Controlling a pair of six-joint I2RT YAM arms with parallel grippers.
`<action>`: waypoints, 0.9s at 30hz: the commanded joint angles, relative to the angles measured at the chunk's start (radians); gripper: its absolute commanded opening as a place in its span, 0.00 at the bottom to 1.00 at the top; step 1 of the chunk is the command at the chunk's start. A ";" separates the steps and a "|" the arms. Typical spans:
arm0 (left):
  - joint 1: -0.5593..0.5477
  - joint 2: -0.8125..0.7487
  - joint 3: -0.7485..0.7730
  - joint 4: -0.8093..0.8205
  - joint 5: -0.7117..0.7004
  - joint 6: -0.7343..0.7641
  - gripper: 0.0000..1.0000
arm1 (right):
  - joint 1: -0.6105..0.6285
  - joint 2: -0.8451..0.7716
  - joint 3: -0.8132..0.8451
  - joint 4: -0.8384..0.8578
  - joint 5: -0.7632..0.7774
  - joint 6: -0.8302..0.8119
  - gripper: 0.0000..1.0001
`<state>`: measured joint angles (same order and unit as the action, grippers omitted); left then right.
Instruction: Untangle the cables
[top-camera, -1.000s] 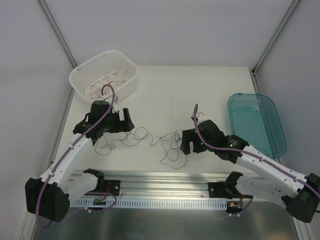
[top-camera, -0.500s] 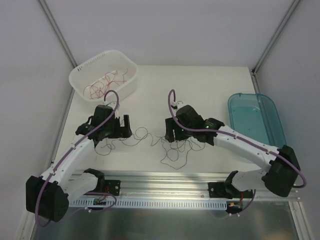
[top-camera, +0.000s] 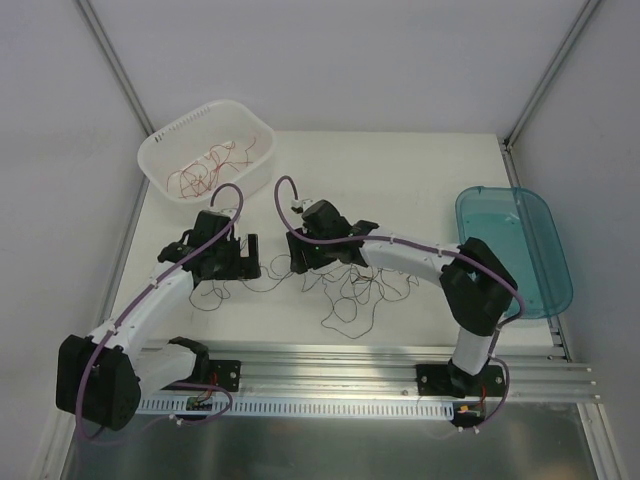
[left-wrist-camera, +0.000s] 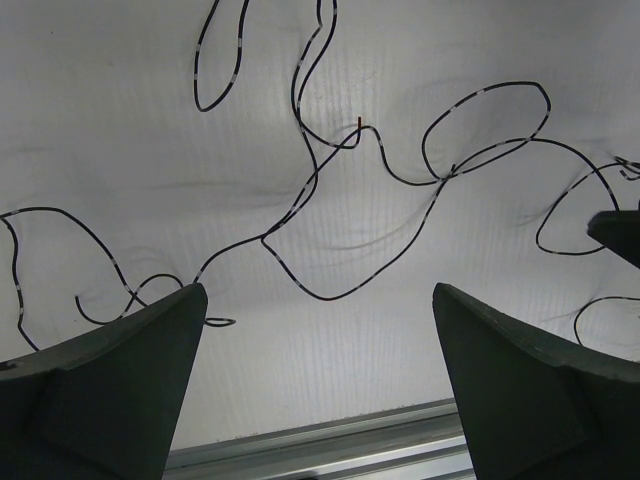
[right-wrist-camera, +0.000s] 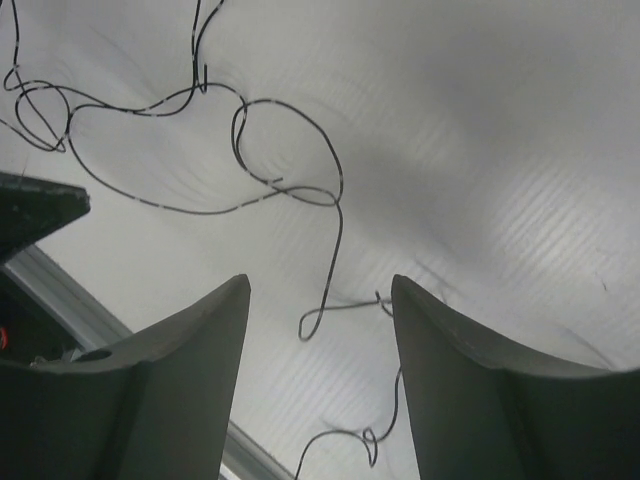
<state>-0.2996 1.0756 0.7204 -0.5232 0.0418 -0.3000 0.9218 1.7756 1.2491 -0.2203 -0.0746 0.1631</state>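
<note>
The black cables (top-camera: 365, 288) lie in curly loops on the bench (top-camera: 420, 180), between the two arms. The left gripper (top-camera: 238, 264) hangs wide open over one end and holds nothing. The right gripper (right-wrist-camera: 320, 290) is half open, low over a loop, maybe to pinch it. It grips nothing, I think. Red cables (top-camera: 205, 165) sit in the white basket (top-camera: 262, 168).

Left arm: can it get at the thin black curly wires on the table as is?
Probably yes. The left gripper hovers open right above the thin black curly wires on the white table, nothing between them. The right gripper stands off to one side.
</note>
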 joint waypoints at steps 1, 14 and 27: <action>0.005 0.007 0.013 -0.015 -0.002 -0.007 0.97 | 0.000 0.067 0.075 0.101 -0.008 -0.028 0.61; 0.005 0.029 0.017 -0.015 0.029 -0.010 0.96 | -0.018 0.236 0.208 0.150 -0.021 -0.046 0.17; 0.007 0.026 0.016 -0.015 0.052 -0.011 0.96 | -0.063 -0.205 0.378 -0.144 0.248 -0.324 0.01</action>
<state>-0.2996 1.1015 0.7204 -0.5232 0.0555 -0.3004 0.8604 1.7031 1.5185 -0.2909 0.0860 -0.0563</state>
